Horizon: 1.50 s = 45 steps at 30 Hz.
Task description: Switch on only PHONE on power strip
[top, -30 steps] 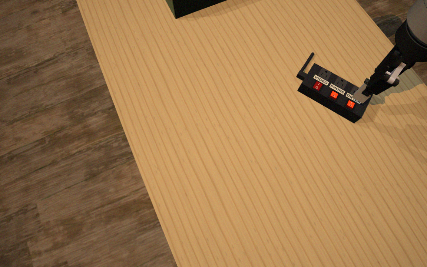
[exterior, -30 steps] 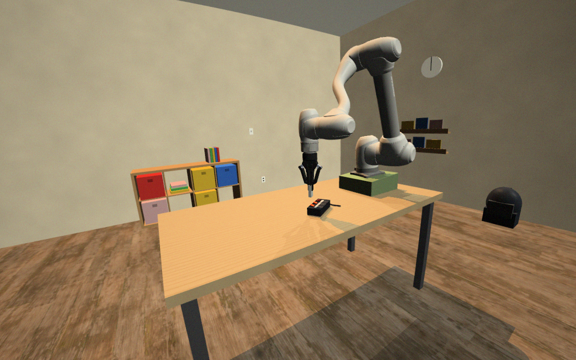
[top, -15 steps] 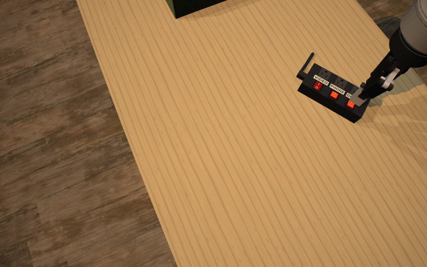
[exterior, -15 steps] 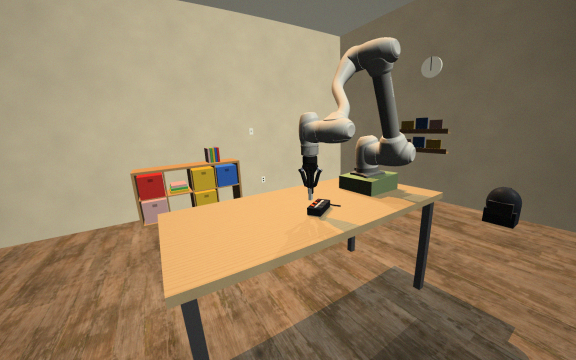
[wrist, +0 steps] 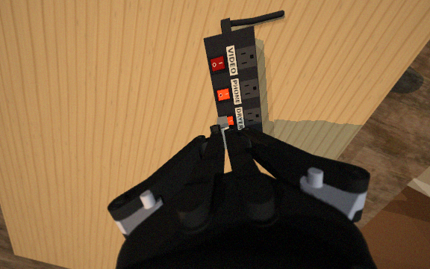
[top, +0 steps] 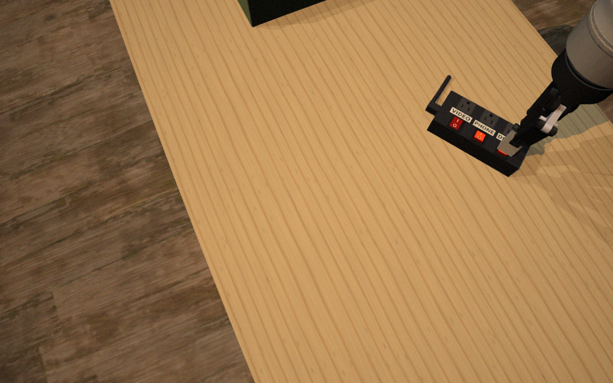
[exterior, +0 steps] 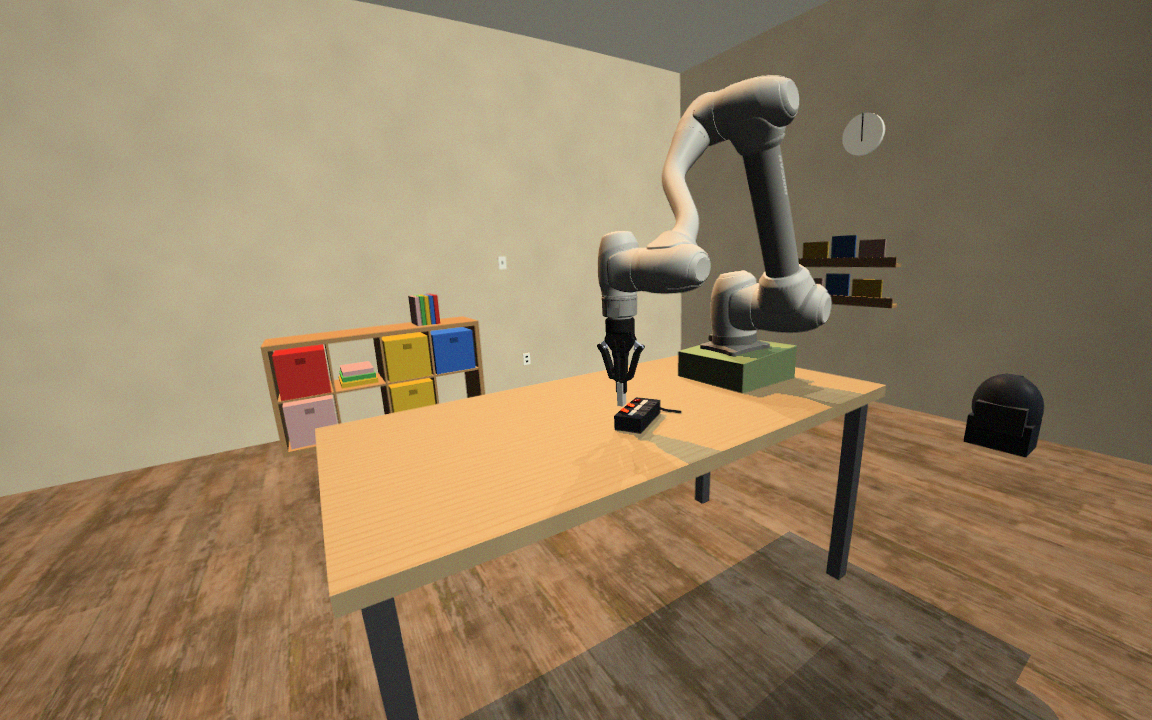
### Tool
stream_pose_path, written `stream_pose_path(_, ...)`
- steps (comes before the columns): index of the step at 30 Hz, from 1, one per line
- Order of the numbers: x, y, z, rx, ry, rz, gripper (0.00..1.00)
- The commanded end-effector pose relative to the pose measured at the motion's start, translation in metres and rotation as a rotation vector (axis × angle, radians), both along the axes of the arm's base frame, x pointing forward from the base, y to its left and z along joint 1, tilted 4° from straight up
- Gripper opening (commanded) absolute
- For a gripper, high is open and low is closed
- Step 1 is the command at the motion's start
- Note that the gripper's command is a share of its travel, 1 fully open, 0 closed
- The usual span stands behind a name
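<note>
Power strip [wrist: 237, 80] lies flat on the tabletop [wrist: 88, 112]; the fingers, pressed together and empty, cover its DRYER switch [wrist: 230, 120].

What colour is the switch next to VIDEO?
Dark red switch, seen best in the wrist view.

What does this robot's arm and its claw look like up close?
The arm is a chain of smooth, rounded light-grey tubes with thick drum-shaped joints, standing on a green block. No loose cables show. At its end a black collar leads to the gripper: black, with two jointed fingers tapering to pale grey tips, and light-grey brackets with round pins on either side. I see no markings on it.
</note>
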<state>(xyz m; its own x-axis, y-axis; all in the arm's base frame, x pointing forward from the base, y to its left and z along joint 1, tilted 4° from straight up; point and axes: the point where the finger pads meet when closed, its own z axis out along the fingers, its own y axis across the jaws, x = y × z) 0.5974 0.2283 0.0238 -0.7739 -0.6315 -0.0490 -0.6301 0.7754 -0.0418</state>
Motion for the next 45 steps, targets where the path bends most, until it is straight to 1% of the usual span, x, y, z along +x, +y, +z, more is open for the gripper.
stream_pose_path(1, 0.0002, 0.0001, -0.0027, 0.000, 0.000, 0.000, 0.00)
stream_pose_path(13, 0.0004, 0.0000, -0.0063, 0.000, 0.000, 0.000, 0.00)
stream_pose_path(45, 0.0004, 0.0000, -0.0064, 0.000, 0.000, 0.000, 0.00)
